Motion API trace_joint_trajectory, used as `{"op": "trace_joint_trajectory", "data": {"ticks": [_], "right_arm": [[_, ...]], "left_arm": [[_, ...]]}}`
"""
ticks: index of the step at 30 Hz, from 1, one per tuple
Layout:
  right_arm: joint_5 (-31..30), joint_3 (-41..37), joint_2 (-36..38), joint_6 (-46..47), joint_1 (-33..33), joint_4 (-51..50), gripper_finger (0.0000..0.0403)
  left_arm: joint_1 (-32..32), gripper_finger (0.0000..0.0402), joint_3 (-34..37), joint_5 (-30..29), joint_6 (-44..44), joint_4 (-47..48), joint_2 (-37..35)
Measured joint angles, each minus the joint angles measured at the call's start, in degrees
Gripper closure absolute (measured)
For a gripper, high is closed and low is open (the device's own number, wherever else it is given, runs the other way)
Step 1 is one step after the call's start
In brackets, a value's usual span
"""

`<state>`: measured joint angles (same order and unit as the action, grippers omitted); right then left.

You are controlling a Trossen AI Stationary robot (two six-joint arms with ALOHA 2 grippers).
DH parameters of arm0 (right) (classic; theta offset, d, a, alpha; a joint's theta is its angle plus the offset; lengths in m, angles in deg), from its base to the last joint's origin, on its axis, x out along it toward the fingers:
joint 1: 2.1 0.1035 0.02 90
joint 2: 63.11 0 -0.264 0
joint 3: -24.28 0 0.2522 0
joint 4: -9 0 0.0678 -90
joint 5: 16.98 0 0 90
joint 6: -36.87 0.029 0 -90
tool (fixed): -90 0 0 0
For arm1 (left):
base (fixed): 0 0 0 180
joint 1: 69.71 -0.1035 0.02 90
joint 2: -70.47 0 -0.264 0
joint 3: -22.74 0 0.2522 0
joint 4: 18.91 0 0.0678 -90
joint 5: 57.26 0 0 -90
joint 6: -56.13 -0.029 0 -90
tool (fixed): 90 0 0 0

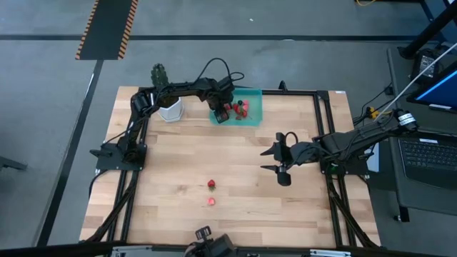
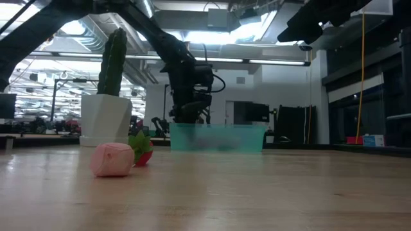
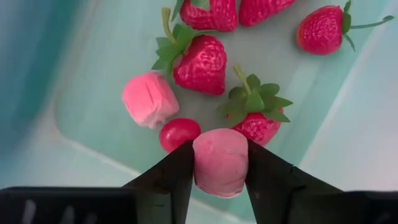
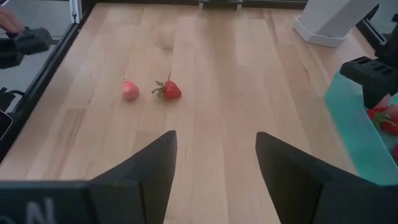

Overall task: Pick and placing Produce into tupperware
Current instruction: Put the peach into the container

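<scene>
We look down on a pale wooden worktop [image 1: 235,164] framed by black rails, with two dark robot arms reaching in from either side. At its far edge sits a shallow rectangular translucent teal-green plastic tupperware container [image 1: 253,107], and just beside it on the left stand a white hexagonal plant pot [image 1: 171,109] and a tall green cactus [image 2: 113,61]. The left gripper [image 3: 219,163] hangs over the container's left end, its jaws grasping a pink rounded strawberry-like piece [image 3: 220,162] just above the floor of the container. Beneath it inside the container we see several red strawberries with green tops [image 3: 200,62], another pale pink piece [image 3: 149,98] and a small dark red berry [image 3: 179,133]. The right gripper [image 4: 214,158] waits above the worktop's right half, jaws spread apart and holding nothing. Two pieces lie on the bare worktop near the front, well apart from the container: a red strawberry [image 1: 212,184] and a pink piece [image 1: 211,201].
</scene>
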<state>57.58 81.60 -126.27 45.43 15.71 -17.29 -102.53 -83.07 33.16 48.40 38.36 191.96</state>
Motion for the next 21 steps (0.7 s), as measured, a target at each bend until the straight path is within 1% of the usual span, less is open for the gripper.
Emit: {"op": "trace_joint_trajectory", "data": {"ticks": [3,5,7,12,18,21], "right_arm": [[0.0,0.0,-0.4,0.0,0.0,-0.3,0.0181],[0.0,0.0,-0.7,-0.1,0.0,-0.3,0.0181],[0.0,0.0,-1.0,-0.2,0.0,-0.3,0.0181],[0.0,0.0,-1.4,-0.3,0.0,-0.2,0.0181],[0.0,0.0,-1.4,-0.1,0.0,-0.2,0.0181],[0.0,0.0,-1.4,0.1,0.0,0.2,0.0181]], "left_arm": [[0.4,0.0258,-0.2,-0.9,0.0,0.3,0.0],[0.4,0.0248,-1.5,-2.7,-0.1,2.1,0.0],[0.7,0.0240,-3.2,-3.3,-0.1,3.5,0.0],[1.9,0.0230,-10.4,-2.9,-0.1,10.0,-0.1],[4.5,0.0231,-18.9,-2.8,0.2,22.3,-0.2],[5.8,0.0232,-22.3,-2.7,1.5,30.0,-0.2]]}}
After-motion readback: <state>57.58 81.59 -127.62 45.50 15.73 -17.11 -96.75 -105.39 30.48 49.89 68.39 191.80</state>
